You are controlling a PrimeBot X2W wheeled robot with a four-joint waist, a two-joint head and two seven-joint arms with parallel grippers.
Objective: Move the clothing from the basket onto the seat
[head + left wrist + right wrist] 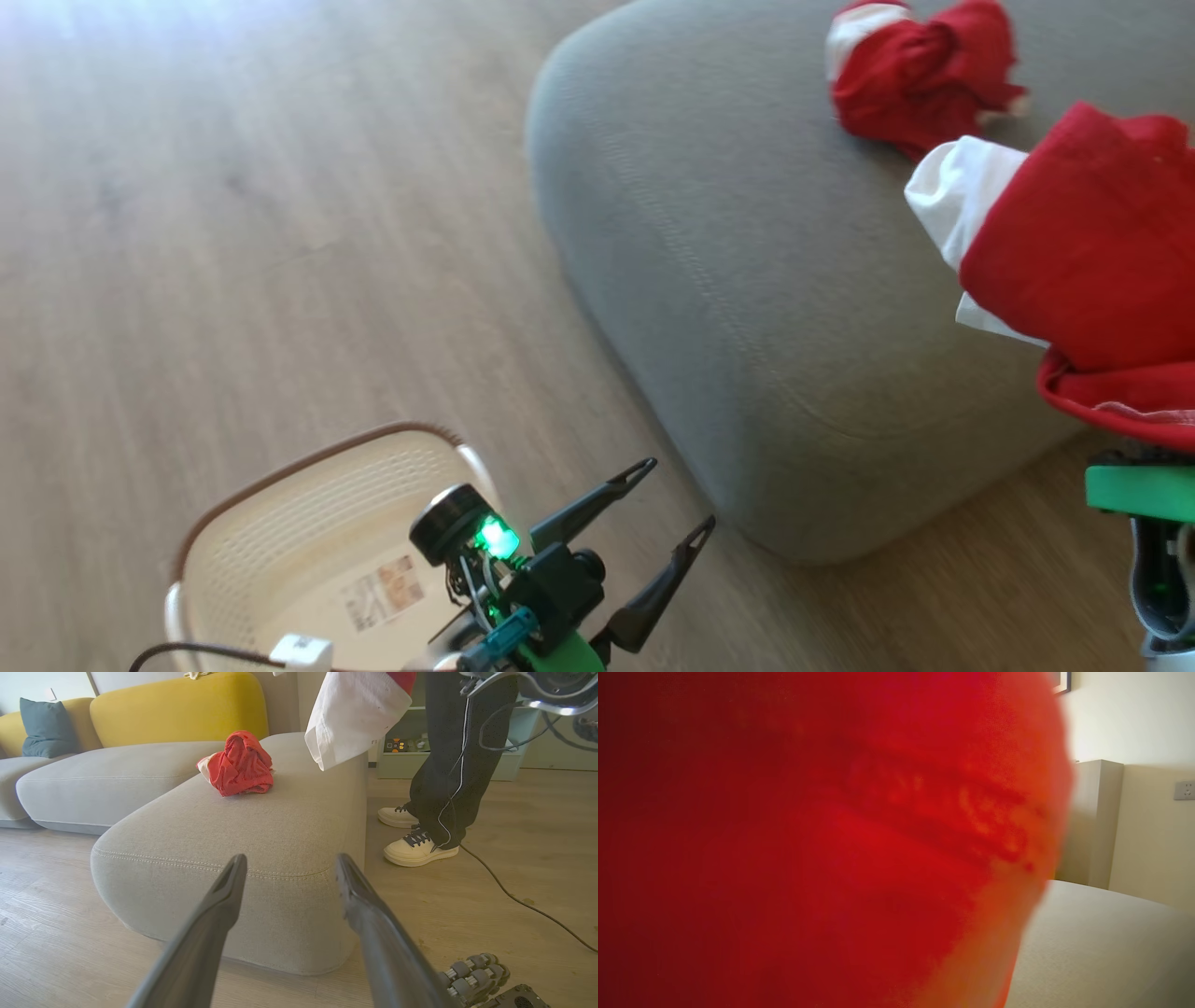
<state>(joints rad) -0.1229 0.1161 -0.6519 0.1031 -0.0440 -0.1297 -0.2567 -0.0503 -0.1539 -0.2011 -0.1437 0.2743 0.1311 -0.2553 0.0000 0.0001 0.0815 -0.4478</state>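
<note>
Floor (233, 233): pale wood boards, down below both sets of fingers.
Left gripper (680, 493): two dark fingers spread wide apart, holding nothing, touching nothing.
Right gripper (1141, 492): fingers hidden under red cloth, clenched tight on the held garment.
Held garment (1092, 252): red with a white cuff, hanging from the right fingers, up in the air over the seat; a big red blur right against the right wrist camera.
Seat (747, 280): big grey cushion straight ahead of the left fingers, round corner nearest them, double line of pale stitches along the edge.
Bunched garment (920, 75): red with a bit of white, crumpled in a ball, lying on the seat, well past the left fingertips.
Basket (308, 462): cream, little holes in the walls, brown rim, white handle; on the floor behind the left fingers, beside that wrist.
Inside the basket: label sticker (383, 593) on the bottom.
Writing: sticker print too small and blurry to read.
Person: dark trousers and cream shoes (420, 851), standing on the floor to the right of the left fingers, just past the seat.
Cable (514, 896): thin and black, lying across the floor by the shoes.
Far ahead of the left fingers: yellow sofa back (177, 709) and blue-grey pillow (46, 728).
</note>
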